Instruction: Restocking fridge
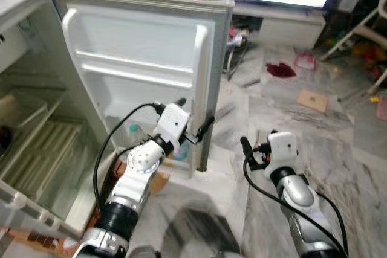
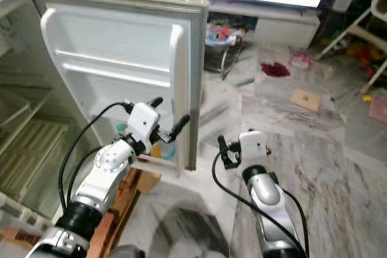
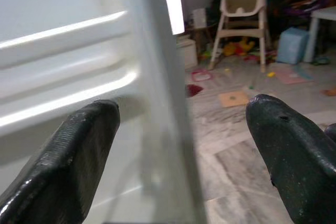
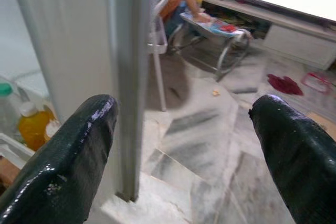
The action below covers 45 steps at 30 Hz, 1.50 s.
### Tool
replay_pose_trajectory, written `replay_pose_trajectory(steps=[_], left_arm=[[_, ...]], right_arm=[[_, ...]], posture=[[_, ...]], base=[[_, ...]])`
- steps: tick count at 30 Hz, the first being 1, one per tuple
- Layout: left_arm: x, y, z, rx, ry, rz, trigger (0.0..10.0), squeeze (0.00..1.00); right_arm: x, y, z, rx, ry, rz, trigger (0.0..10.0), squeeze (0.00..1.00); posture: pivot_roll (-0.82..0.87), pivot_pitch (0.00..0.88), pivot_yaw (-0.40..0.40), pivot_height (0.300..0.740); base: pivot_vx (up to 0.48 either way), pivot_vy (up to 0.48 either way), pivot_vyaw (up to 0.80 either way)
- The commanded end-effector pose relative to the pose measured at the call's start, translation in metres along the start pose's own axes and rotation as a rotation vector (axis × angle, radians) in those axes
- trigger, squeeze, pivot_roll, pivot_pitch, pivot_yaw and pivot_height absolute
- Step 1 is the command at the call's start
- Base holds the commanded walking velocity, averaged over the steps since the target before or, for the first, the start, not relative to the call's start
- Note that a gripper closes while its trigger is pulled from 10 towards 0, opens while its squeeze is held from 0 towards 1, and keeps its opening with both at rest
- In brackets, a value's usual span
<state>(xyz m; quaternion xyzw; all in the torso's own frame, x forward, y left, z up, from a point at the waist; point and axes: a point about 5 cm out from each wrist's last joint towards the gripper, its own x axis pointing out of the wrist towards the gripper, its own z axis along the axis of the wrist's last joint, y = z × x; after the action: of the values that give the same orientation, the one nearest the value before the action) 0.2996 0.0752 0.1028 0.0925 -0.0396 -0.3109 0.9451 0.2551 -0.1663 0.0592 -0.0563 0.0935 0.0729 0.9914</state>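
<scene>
My left pincer (image 1: pixel 195 130) is spread wide in front of the open fridge door (image 1: pixel 145 64), on my left. My right pincer (image 2: pixel 222 149), also wide, holds nothing nearby. Bottles (image 4: pixel 32 127) sit in the door's bottom shelf. I judge the next move is swinging the door closed.

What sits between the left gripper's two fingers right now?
Nothing; the free edge of the open fridge door stands beyond the open fingers of the left gripper, plain in the left wrist view.
</scene>
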Motion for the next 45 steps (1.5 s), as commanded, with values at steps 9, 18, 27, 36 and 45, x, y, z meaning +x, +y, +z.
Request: replay_pose_trajectory(steps=[9,18,27,36,45], left_arm=[[0.003,0.006,0.002,0.023,0.010,0.003,10.0,0.00],[0.003,0.008,0.005,-0.019,-0.019,0.027,10.0,0.00],[-0.032,0.005,-0.016,-0.040,0.054,0.093,10.0,0.00],[-0.059,0.014,-0.025,-0.023,0.100,0.155,10.0,0.00],[-0.071,0.030,-0.020,0.001,0.116,0.192,10.0,0.00]], right_arm=[[0.003,0.006,0.004,-0.001,-0.015,0.016,10.0,0.00],[0.002,0.006,0.004,-0.008,-0.017,0.013,10.0,0.00],[0.001,0.007,0.004,0.002,-0.017,0.011,10.0,0.00],[0.005,0.006,0.007,-0.005,-0.025,0.010,10.0,0.00],[0.002,0.009,0.008,-0.007,-0.031,0.005,10.0,0.00]], posture=[[0.01,0.023,-0.051,0.740],[-0.01,0.024,-0.046,0.740],[0.01,0.029,-0.053,0.740],[0.03,0.054,-0.056,0.740],[0.04,0.077,-0.056,0.740]], base=[[0.473,0.000,0.00],[0.372,0.000,0.00],[0.000,0.000,0.00],[0.000,-0.207,-0.79],[0.174,-0.356,-0.80]])
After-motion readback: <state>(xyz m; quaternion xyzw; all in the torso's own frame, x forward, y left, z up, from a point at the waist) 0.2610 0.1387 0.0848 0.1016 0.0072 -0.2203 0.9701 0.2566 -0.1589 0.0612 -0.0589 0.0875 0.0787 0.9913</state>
